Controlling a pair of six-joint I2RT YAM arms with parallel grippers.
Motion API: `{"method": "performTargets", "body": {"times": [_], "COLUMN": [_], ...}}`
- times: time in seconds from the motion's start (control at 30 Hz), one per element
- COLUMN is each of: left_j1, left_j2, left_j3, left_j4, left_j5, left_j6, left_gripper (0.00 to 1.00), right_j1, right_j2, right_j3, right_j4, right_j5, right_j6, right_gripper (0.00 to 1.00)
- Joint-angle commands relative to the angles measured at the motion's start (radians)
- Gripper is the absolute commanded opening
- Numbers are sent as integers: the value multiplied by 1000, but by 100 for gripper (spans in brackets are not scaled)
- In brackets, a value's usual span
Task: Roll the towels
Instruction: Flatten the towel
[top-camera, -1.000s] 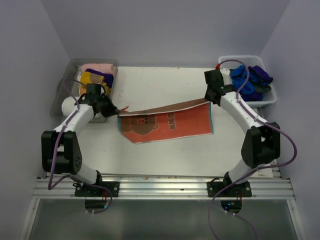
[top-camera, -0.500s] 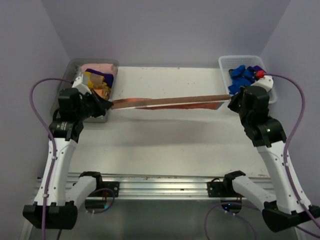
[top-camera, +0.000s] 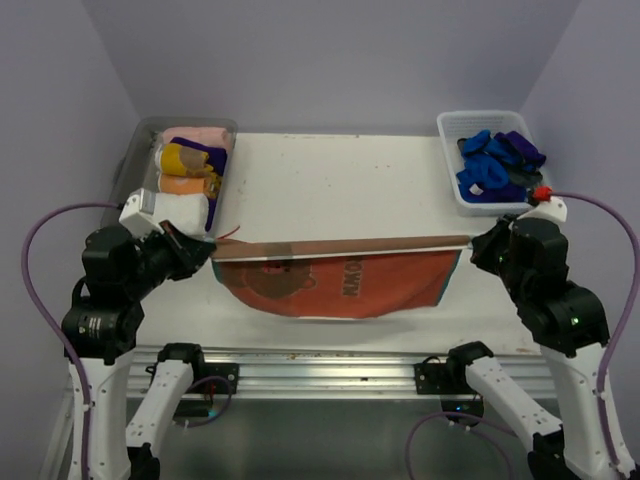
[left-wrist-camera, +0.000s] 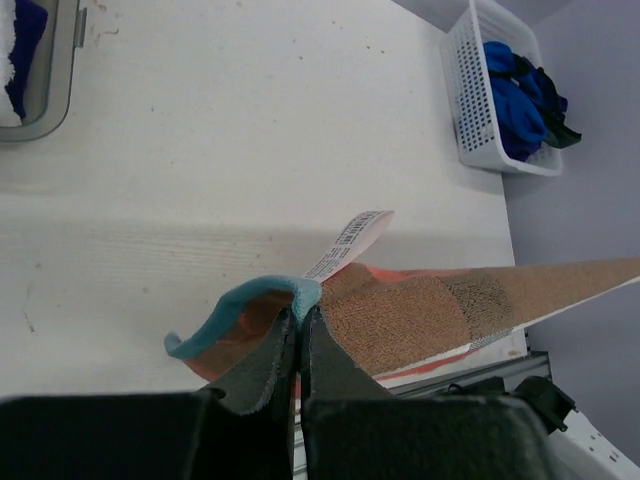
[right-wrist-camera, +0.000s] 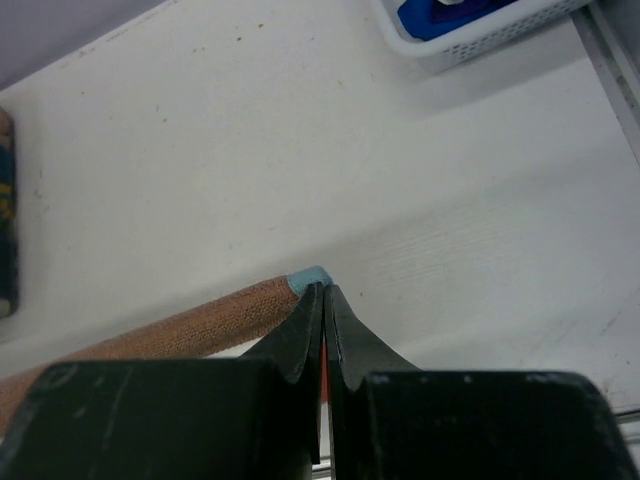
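An orange towel (top-camera: 335, 280) with a brown bear print and a blue hem hangs stretched between my two grippers above the table's near half. My left gripper (top-camera: 205, 250) is shut on the towel's left corner, seen in the left wrist view (left-wrist-camera: 300, 310) beside a white label (left-wrist-camera: 350, 240). My right gripper (top-camera: 472, 245) is shut on the right corner, seen in the right wrist view (right-wrist-camera: 322, 290). The towel's brown top edge (top-camera: 340, 245) runs taut between them; its lower edge sags toward the table front.
A grey bin (top-camera: 150, 140) at the back left holds rolled towels in pink, yellow, purple and orange. A white basket (top-camera: 448, 160) at the back right holds blue and purple cloths. The aluminium rail (top-camera: 320, 365) runs along the table's near edge.
Both arms have pulled back toward the near edge and lifted, carrying the towel. It went from lying flat, to edge-on, to hanging with its printed face toward the camera.
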Motion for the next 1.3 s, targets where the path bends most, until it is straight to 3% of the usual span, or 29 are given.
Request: {"method": "performTargets", "body": {"times": [0.0, 0.07, 0.2, 0.27, 0.4, 0.5, 0.83, 1.03, 1.27], "left_j1": [6, 6, 6, 6, 6, 6, 6, 6, 6], "left_j2": [136, 204, 447, 547, 799, 830, 807, 520, 257], "left_j3": [-43, -139, -247, -240, -161, -141, -174, -215, -100], "left_j4": [-45, 18, 327, 400, 474, 481, 603, 642, 463], "left_j5": [-111, -126, -119, -125, -108, -111, -11, 76, 88], "left_j6": [-19, -27, -44, -50, -23, -13, -19, -6, 31], "left_gripper": [0, 0, 0, 0, 0, 0, 0, 0, 0], "right_j1": [-9, -8, -8, -9, -9, -9, -46, -52, -57], "right_j2": [124, 234, 493, 672, 883, 946, 896, 706, 422], "right_j3": [-79, -160, -205, -156, -33, 16, -69, -115, -44], "right_j4": [45, 189, 410, 479, 521, 533, 586, 557, 440], "right_j5": [43, 37, 71, 112, 120, 96, 63, 27, 7], "right_j6": [-4, -6, -16, -42, -62, -70, -70, -70, -70], "right_gripper": [0, 0, 0, 0, 0, 0, 0, 0, 0]}}
